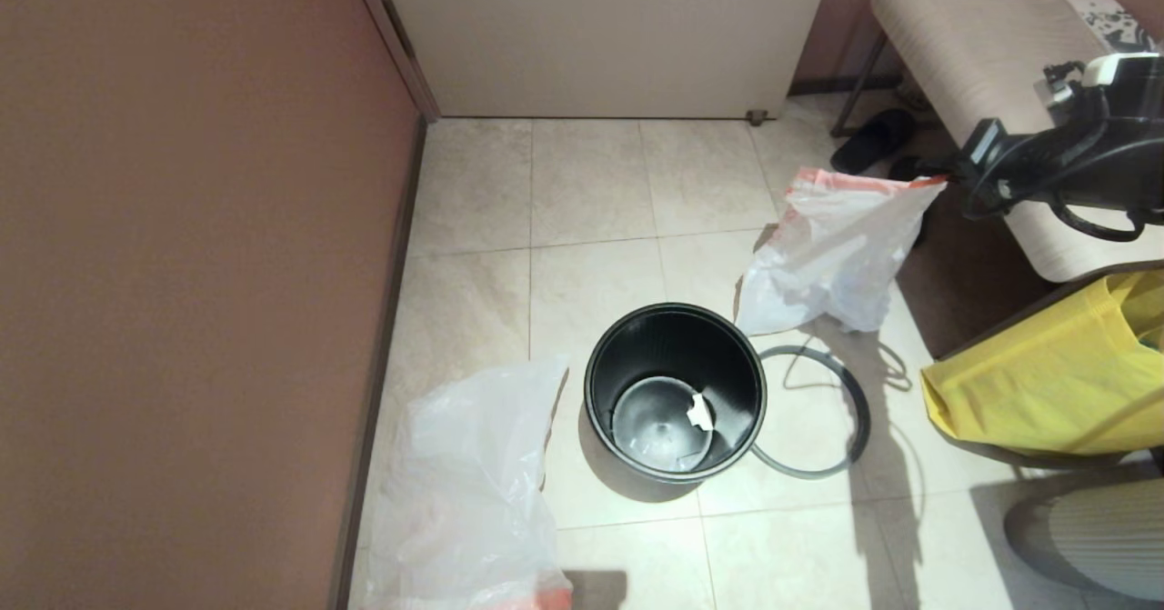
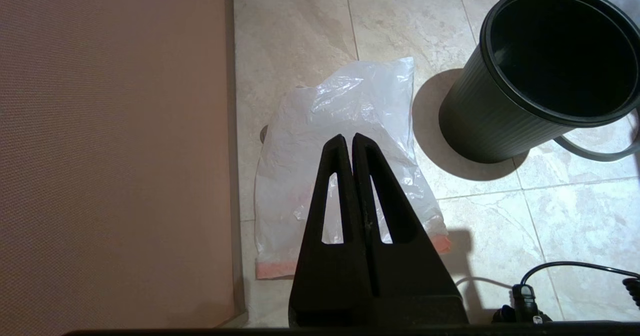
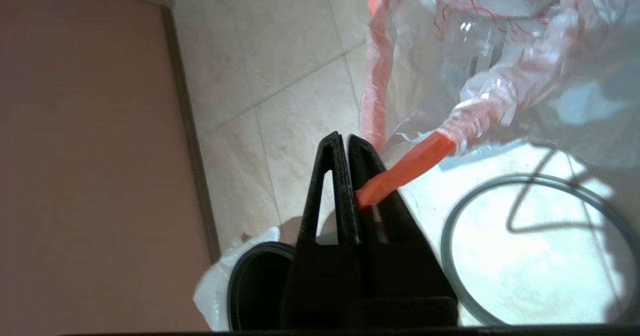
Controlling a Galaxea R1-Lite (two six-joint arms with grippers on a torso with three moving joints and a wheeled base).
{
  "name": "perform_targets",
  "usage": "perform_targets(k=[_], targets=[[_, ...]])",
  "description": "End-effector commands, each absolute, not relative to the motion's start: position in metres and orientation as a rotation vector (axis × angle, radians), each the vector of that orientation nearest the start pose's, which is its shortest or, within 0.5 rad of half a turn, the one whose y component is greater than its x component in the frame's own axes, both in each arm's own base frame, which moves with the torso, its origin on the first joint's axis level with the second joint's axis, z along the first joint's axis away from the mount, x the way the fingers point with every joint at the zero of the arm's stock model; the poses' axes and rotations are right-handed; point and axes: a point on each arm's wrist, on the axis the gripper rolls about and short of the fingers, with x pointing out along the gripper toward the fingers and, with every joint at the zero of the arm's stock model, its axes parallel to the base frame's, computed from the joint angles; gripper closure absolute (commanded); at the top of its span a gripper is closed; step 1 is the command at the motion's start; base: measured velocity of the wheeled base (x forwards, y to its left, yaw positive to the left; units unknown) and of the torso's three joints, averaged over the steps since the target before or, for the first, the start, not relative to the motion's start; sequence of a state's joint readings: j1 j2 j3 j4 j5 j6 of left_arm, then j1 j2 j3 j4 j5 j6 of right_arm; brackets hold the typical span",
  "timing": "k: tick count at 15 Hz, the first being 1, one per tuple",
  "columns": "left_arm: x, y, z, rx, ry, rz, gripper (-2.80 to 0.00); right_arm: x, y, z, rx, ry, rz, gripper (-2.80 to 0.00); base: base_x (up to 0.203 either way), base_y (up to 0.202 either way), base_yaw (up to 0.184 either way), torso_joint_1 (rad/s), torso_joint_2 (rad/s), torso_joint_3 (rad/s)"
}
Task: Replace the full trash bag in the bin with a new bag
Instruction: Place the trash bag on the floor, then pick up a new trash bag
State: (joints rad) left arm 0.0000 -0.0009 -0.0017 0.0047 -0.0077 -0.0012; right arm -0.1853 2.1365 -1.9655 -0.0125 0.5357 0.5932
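Nearest the robot, on the tiled floor point(image 1: 600, 183) by the brown wall point(image 1: 182, 274), the new bag point(image 1: 473, 492) lies limp and flat, its orange-red hem band toward the robot. Seen from the left wrist, the left claw point(image 2: 348, 138) hangs above this bag with its two black fingers pressed together and nothing between them.

Just beyond the new bag and a little to its right stands the bin point(image 1: 674, 392), upright and unlined, its mouth open; a small scrap of white paper point(image 1: 699, 410) rests on its bottom. Its grey ring point(image 1: 832, 410) lies flat on the tiles against the bin's right side, partly tucked behind the bin's wall.

Farther back and to the right, the full trash bag point(image 1: 832, 260) hangs with its bulging lower end down by the floor just behind the ring, clear bottles showing through the plastic in the right wrist view. Its top is drawn out sideways to a red-orange drawstring point(image 3: 407, 168). The right claw point(image 3: 352, 140) pinches the end of that drawstring between its fingers, which stand nearly closed on the strip; in the head view the right arm reaches in from the right edge at the height of the bag's top.

To the right of the ring sits a yellow fabric bag point(image 1: 1046, 383). Behind the right arm is a padded beige bench point(image 1: 973, 37), with a dark slipper point(image 1: 875, 137) on the floor beside its leg. A pale door point(image 1: 600, 37) closes the far end of the floor.
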Motion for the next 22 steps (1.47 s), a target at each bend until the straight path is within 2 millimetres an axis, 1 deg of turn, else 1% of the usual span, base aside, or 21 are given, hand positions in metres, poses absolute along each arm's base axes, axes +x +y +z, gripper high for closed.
perform_targets(k=[1,5,8,10,13,17,20,22], targets=[[-0.023,0.000,0.075,-0.002,0.005,-0.009,0.00,0.436,-0.074,0.279,0.663,0.291,0.275,-2.80,0.000,0.000,0.000,0.000,0.00,0.000],[-0.023,0.000,0.075,-0.002,0.003,-0.008,0.00,0.401,-0.066,0.298,0.672,0.423,0.221,-2.80,0.000,0.000,0.000,0.000,0.00,0.000],[-0.023,0.000,0.075,-0.002,0.003,-0.008,0.00,0.368,-0.057,0.309,0.684,0.530,0.109,-2.80,0.000,0.000,0.000,0.000,0.00,0.000],[-0.023,0.000,0.075,-0.002,0.003,-0.008,0.00,0.344,-0.052,0.317,0.695,0.572,0.092,-2.80,0.000,0.000,0.000,0.000,0.00,0.000],[-0.023,0.000,0.075,-0.002,0.003,-0.008,0.00,0.306,-0.038,0.319,0.696,0.617,0.104,-2.80,0.000,0.000,0.000,0.000,0.00,0.000],[-0.023,0.000,0.075,-0.002,0.003,-0.008,0.00,0.259,-0.016,0.308,0.690,0.691,0.131,-2.80,0.000,0.000,0.000,0.000,0.00,0.000],[-0.023,0.000,0.075,-0.002,0.003,-0.008,0.00,0.225,-0.003,0.294,0.679,0.747,0.157,-2.80,0.000,0.000,0.000,0.000,0.00,0.000],[-0.023,0.000,0.075,-0.002,0.003,-0.008,0.00,0.207,0.003,0.285,0.673,0.780,0.171,-2.80,0.000,0.000,0.000,0.000,0.00,0.000]])
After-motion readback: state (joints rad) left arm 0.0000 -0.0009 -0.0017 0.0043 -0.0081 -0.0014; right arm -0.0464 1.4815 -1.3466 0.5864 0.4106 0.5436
